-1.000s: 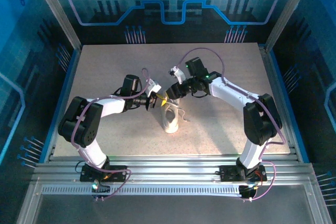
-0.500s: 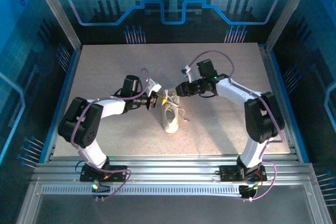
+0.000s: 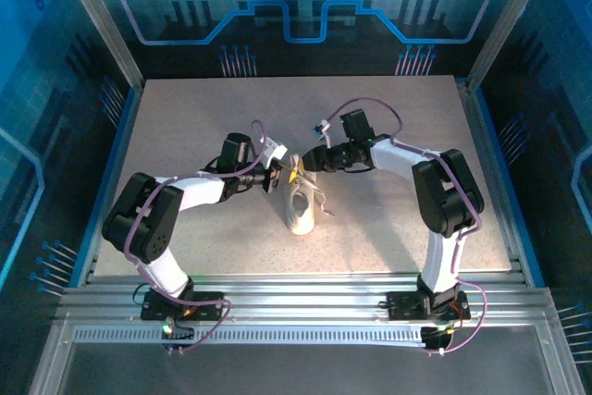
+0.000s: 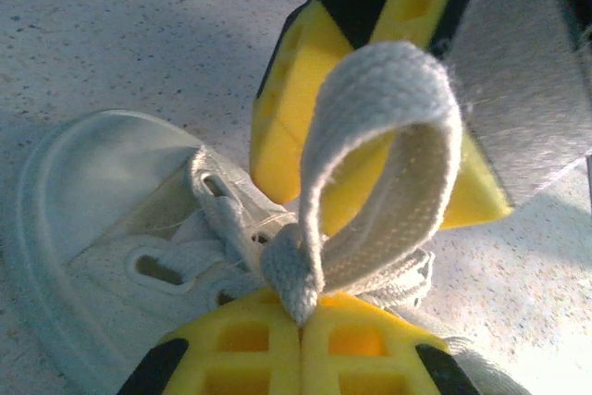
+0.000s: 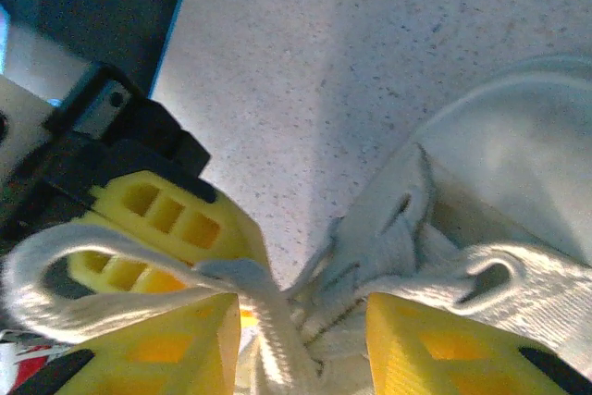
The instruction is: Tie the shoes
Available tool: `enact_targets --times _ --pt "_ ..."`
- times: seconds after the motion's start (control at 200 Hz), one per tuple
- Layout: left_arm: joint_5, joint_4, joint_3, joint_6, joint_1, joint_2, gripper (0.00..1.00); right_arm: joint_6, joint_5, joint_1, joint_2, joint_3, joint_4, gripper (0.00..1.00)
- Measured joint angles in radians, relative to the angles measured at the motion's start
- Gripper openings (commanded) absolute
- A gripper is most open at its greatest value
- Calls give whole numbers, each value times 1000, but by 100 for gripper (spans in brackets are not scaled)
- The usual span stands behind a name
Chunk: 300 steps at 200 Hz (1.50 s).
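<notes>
Left gripper (image 4: 301, 307) pinched tight on lace loop (image 4: 398, 71), sneaker (image 4: 83, 182) just beneath. Right gripper (image 5: 303, 321) half open, straddling loop's base; lower than a second ago.

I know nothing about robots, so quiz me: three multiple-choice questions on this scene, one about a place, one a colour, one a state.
1. Where is the sneaker?
A) beside the left gripper and right gripper
B) at the table's far corner
C) on the metal rail
2. What colour are the fingers?
A) red
B) yellow
C) green
3. How is the left gripper?
A) wide open
B) clamped on the sole
C) shut on a lace loop
Answers: 1 A: the top view shows both grippers at its laces. 2 B: both wrist views show yellow fingers. 3 C: its fingers meet, pinching the loop.
</notes>
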Motion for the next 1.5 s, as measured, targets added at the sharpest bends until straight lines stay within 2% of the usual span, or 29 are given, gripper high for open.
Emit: enact_targets --times 0.385,0.495,0.685,1.011,1.501 --pt "-107 3 0 -98 -36 0 0 68 -101 0 23 -5 119 38" --pt "-121 3 0 -100 -48 0 0 68 -76 -1 21 -23 128 38" --pt "-145 -2 0 -100 -48 0 0 63 6 -21 -18 -68 105 30" --pt "-158 -29 -5 -98 -45 -35 0 21 48 -19 -64 -68 64 32" --pt "-154 -63 -5 -95 -34 -36 0 -29 60 49 -6 4 -11 31"
